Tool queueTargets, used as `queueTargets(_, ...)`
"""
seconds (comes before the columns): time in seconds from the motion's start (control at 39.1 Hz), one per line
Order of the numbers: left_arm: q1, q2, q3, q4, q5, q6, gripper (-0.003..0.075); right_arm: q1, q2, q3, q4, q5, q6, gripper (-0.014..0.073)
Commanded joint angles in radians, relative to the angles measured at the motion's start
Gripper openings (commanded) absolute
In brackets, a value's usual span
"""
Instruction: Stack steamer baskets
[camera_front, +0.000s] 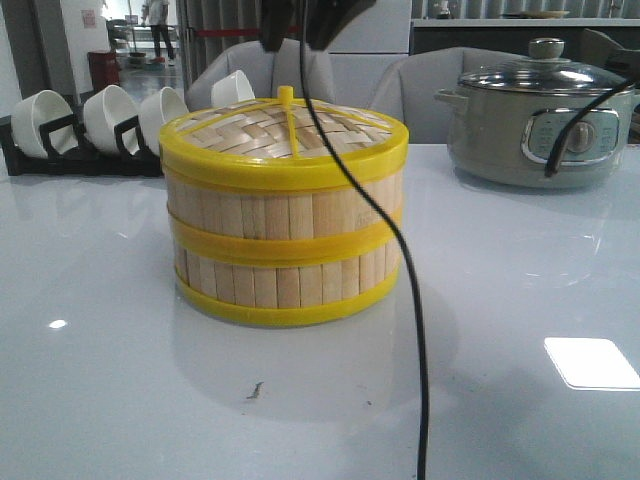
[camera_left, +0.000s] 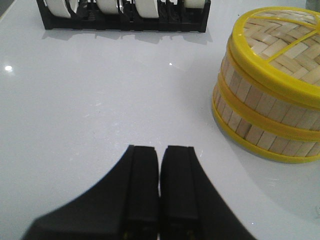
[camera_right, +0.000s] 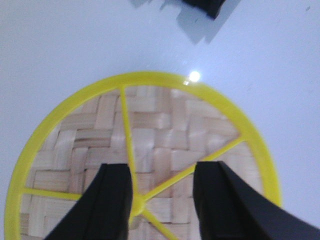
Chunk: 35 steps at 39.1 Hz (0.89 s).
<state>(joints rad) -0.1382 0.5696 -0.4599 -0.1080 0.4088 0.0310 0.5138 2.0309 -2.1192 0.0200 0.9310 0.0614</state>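
Two steamer baskets stand stacked at the table's middle, the upper one (camera_front: 290, 208) on the lower one (camera_front: 290, 283), both with pale slat walls and yellow rims. The woven lid (camera_front: 250, 135) sits on top, its yellow knob (camera_front: 287, 97) upright. My right gripper (camera_right: 161, 167) hangs open just above the lid (camera_right: 165, 135), its fingers either side of the yellow hub (camera_right: 137, 205), touching nothing; in the front view it (camera_front: 300, 35) shows as dark shapes at the top edge. My left gripper (camera_left: 159, 147) is shut and empty over bare table, off to the side of the stack (camera_left: 270, 105).
White bowls in a black rack (camera_front: 100, 125) line the back left, also seen as the rack (camera_left: 125, 20). A grey-green electric pot (camera_front: 540, 125) with a glass lid stands back right. A black cable (camera_front: 415, 330) hangs down in front of the stack. Grey chairs stand behind the table.
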Motion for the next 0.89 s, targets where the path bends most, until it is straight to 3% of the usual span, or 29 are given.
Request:
queueTargets(0.0, -0.006, -0.002, -0.029, -0.004, -0.081, -0.006, 0.0085, -0.044, -0.134, -0.020, -0.054, -0.097, -0.013, 0.0399)
queueTargets(0.23, -0.006, -0.002, -0.029, -0.004, -0.081, -0.006, 0.0085, -0.183, -0.351, 0.189, -0.072, -0.241, -0.013, 0.0391)
queueTargets(0.61, -0.006, -0.002, -0.029, -0.004, -0.081, -0.006, 0.0085, -0.439, -0.860, 0.817, -0.072, -0.608, -0.013, 0.0391)
queueTargets(0.87, -0.006, -0.002, -0.029, -0.004, -0.081, -0.006, 0.0085, -0.531, -1.166, 1.194, -0.072, -0.736, -0.013, 0.0391)
